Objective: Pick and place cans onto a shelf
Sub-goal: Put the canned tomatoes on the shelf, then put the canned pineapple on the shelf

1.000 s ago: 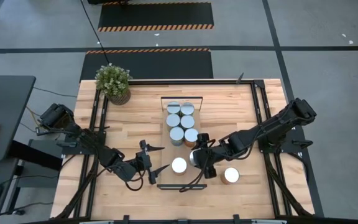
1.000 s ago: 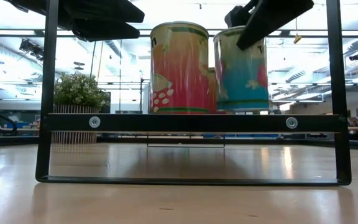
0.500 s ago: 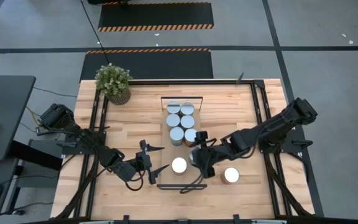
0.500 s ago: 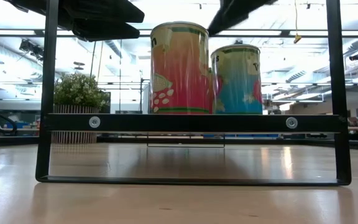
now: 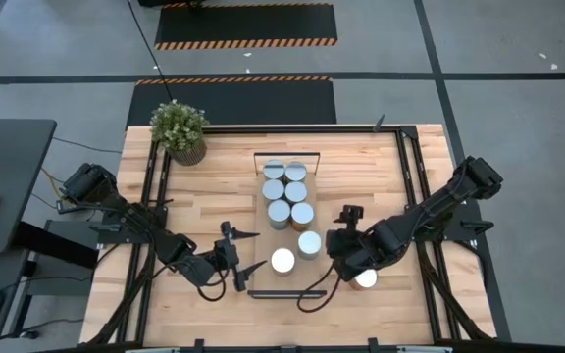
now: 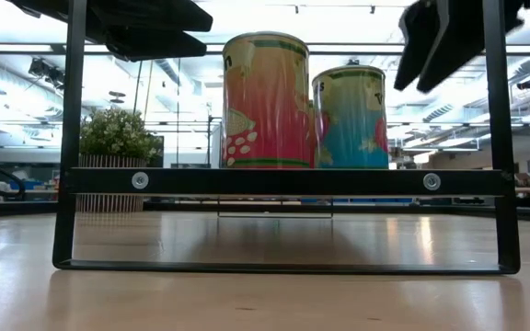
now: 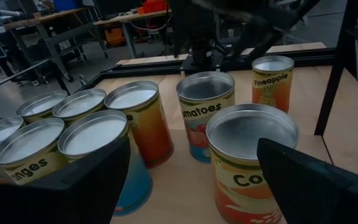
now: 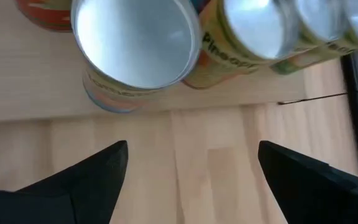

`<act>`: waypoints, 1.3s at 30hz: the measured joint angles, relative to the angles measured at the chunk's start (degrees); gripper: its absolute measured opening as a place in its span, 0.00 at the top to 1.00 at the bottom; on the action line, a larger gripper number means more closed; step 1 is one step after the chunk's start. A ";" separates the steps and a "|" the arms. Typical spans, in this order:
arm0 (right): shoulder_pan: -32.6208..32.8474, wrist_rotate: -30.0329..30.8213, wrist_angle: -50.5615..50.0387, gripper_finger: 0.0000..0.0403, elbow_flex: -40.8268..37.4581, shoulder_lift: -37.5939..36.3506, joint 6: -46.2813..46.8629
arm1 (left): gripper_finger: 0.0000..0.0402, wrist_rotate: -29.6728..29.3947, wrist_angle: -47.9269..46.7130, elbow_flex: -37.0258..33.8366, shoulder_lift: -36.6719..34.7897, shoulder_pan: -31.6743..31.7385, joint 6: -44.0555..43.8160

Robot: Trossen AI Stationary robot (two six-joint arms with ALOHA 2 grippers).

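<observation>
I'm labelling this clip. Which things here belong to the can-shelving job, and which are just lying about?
Job: cans on the shelf; loose can under the right gripper; shelf; left gripper.
Lying about: potted plant.

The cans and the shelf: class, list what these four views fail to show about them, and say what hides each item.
- High view: the loose can on the table is mostly covered by the right gripper.
- Low view: the shelf shows two cans; the rest stand hidden behind them.
- Left wrist view: the near can's label is cut off by the edge.
- Right wrist view: can labels are blurred.
</observation>
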 joint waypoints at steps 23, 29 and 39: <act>-0.67 -8.35 5.39 0.09 -5.03 -3.61 3.75 | 0.11 -0.36 -1.79 0.07 0.04 -0.20 -2.47; 0.20 -17.56 4.57 0.09 -5.00 -3.56 11.98 | 0.11 -0.34 -2.18 0.07 0.04 -0.13 -3.44; 4.15 -19.83 2.01 0.10 -5.02 -0.44 26.45 | 0.11 0.25 -3.08 0.07 0.04 -0.18 -5.21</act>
